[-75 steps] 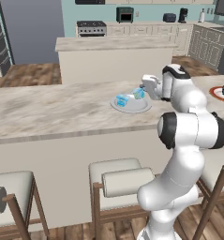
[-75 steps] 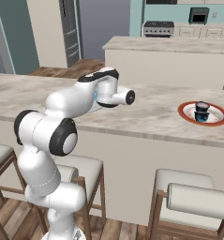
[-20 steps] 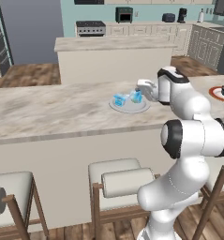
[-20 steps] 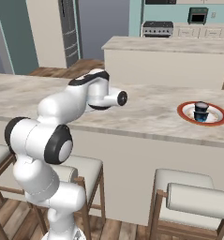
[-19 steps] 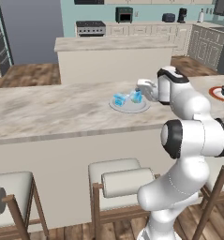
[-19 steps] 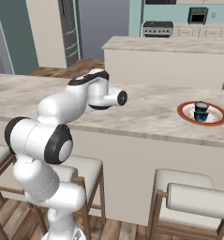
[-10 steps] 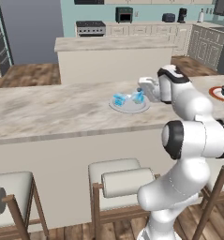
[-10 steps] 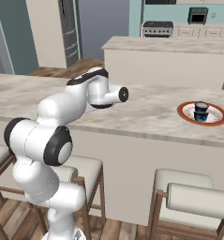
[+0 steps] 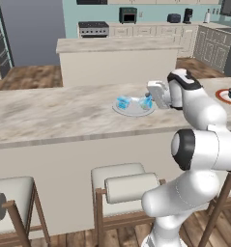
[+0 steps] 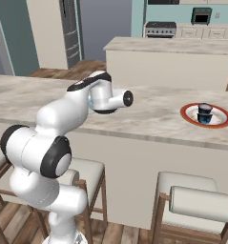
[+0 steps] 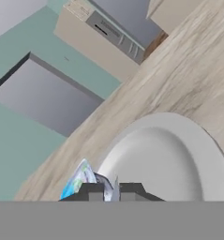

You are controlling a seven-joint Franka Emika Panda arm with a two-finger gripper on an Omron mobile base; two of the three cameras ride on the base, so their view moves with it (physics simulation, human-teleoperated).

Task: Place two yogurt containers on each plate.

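Note:
A pale grey-white plate [image 9: 134, 111] lies on the marble counter, and it spreads wide in the hand view [image 11: 174, 159]. One light blue yogurt container [image 9: 122, 102] sits on its left side. My gripper [image 9: 151, 99] hangs over the plate's right side, shut on a second light blue yogurt container [image 9: 146, 102]. In the hand view the gripper [image 11: 111, 192] has that translucent blue cup [image 11: 78, 182] pinched between its tips, just above the plate's rim. Far right on the counter, the orange-red-rimmed plate [image 10: 187, 116] carries two dark yogurt containers [image 10: 204, 113]. That plate [image 9: 223, 96] also reaches the left base view's edge.
The long marble counter [image 9: 49, 116] runs across in front of me, with padded stools [image 9: 126, 185] tucked under its near edge. A second island [image 9: 117, 58] stands behind it. Kitchen cabinets with a stove and a microwave [image 9: 128, 14] line the back wall.
My hand, holding the blue container, has shifted slightly left and down over the grey plate. The other containers and both plates have stayed put.

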